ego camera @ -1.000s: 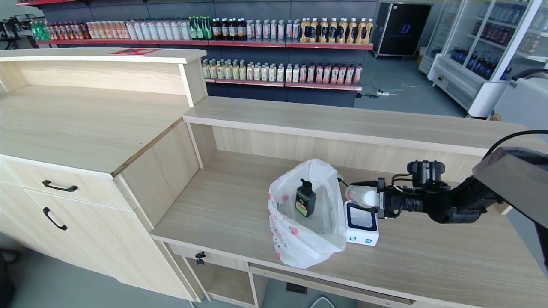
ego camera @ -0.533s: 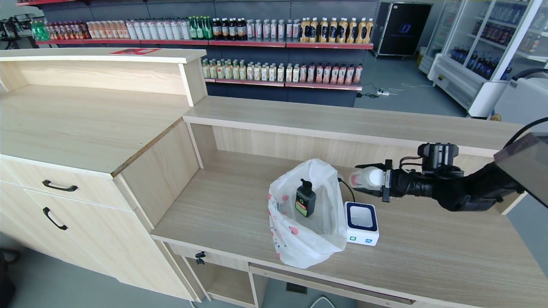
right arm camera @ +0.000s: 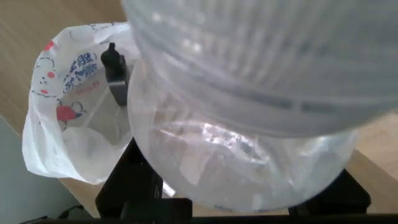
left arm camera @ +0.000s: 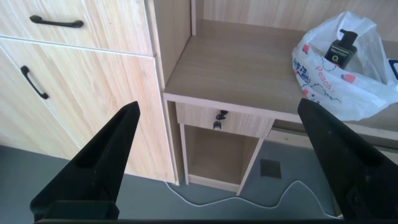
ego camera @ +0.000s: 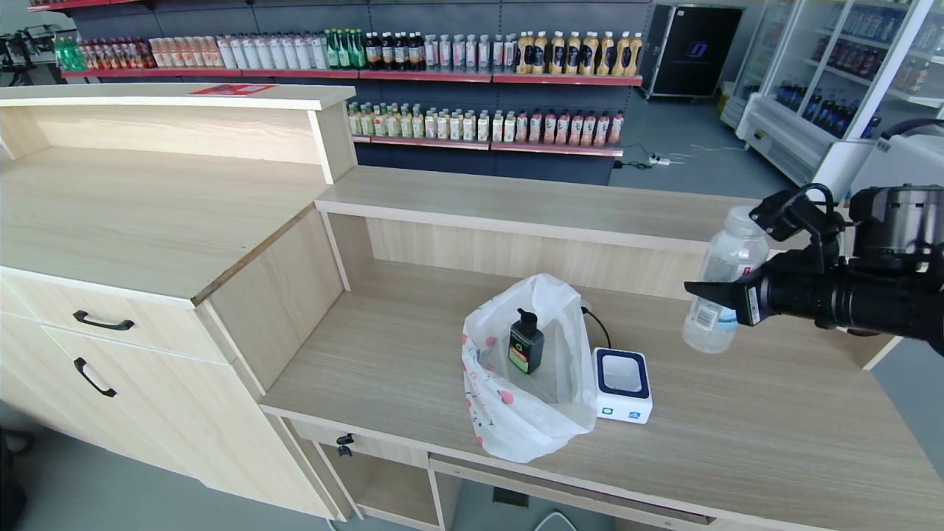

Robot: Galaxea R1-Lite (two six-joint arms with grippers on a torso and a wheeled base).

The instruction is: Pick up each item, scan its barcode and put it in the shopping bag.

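Bottle's up and away now. A second ago the right gripper [ego camera: 726, 249] had the clear bottle [ego camera: 709, 321] lying sideways low over the scanner [ego camera: 623, 383]. Now the arm has swung up and out to the right, and the bottle hangs nearly upright, well above the counter [ego camera: 737, 442] and well clear of the scanner. The fingers are clamped across the bottle's middle, one on each side, so the grip looks solid.

My read is that the scan pass is over and we're in the "get it to the bag" part. I can't tell from these shots whether the scan actually registered, though.

The shopping bag [ego camera: 501, 413] sits just beside the scanner with its mouth open upward, and a dark pump bottle [ego camera: 526, 346] is already standing inside. The left gripper [left arm camera: 217, 107] hangs high out in front of the counter, fingers spread wide, holding nothing.

Next the right arm needs to come back left, past the scanner, and get the bottle over the bag's mouth before letting go. The bag is floppy plastic, so I'd lower it in rather than drop it. I'd also aim for the free space next to the pump bottle so it doesn't get knocked over.
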